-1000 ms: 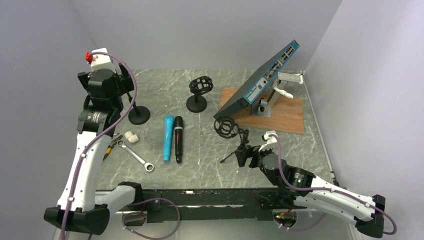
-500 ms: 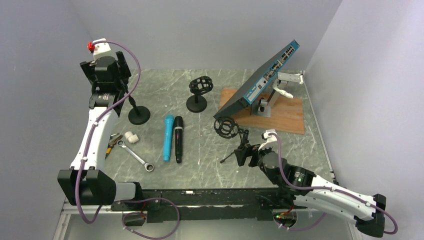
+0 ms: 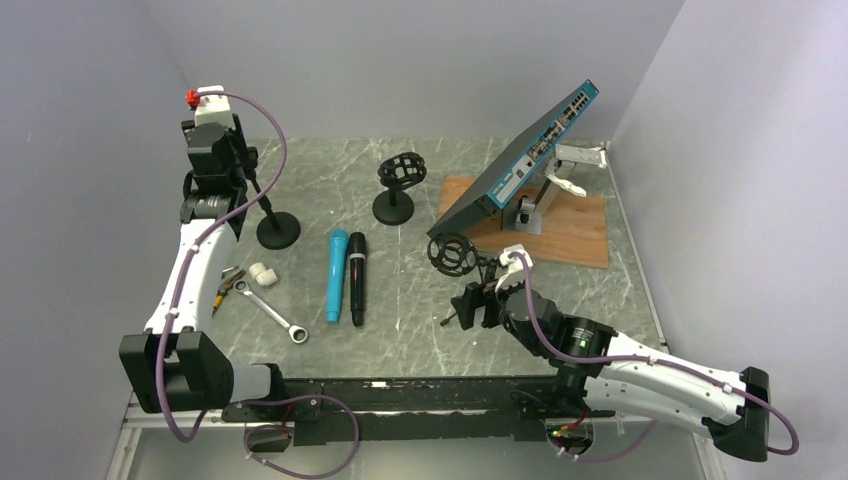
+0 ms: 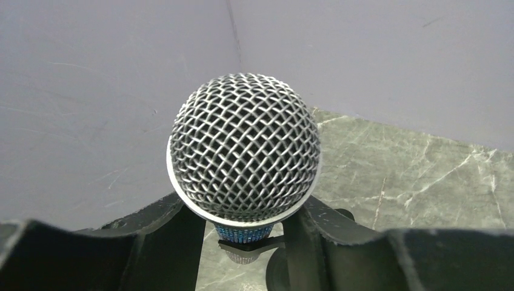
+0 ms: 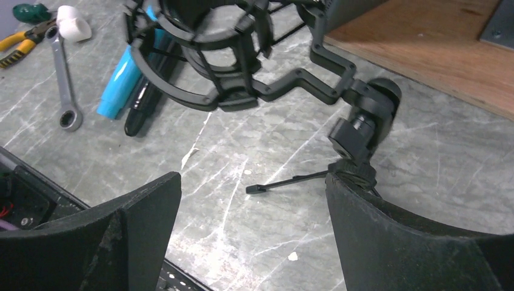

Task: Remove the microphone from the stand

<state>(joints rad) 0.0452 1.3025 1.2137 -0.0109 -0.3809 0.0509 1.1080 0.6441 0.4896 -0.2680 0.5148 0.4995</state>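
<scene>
The microphone (image 4: pixel 244 145) fills the left wrist view, its silver mesh head upward and a blue ring under it. My left gripper (image 4: pixel 242 233) is shut on its neck, one black finger on each side. From above, the left gripper (image 3: pixel 232 160) sits over the top of the black stand (image 3: pixel 277 231) at the back left, and it hides the microphone there. My right gripper (image 3: pixel 470 306) is open low over the table, beside a small tripod stand (image 5: pixel 357 130) that carries an empty shock mount (image 5: pixel 200 54).
A blue microphone (image 3: pixel 336 272) and a black one (image 3: pixel 356 278) lie side by side mid-table. A wrench (image 3: pixel 272 312), white fitting (image 3: pixel 262 273) and pliers (image 3: pixel 224 291) lie left. An empty shock-mount stand (image 3: pixel 397 186) stands behind. A network switch (image 3: pixel 520 160) leans over a wooden board (image 3: pixel 575 235).
My left arm reached further back over the stand and its gripper went from open to shut on the microphone. My right arm swung left toward the tripod stand, still open.
</scene>
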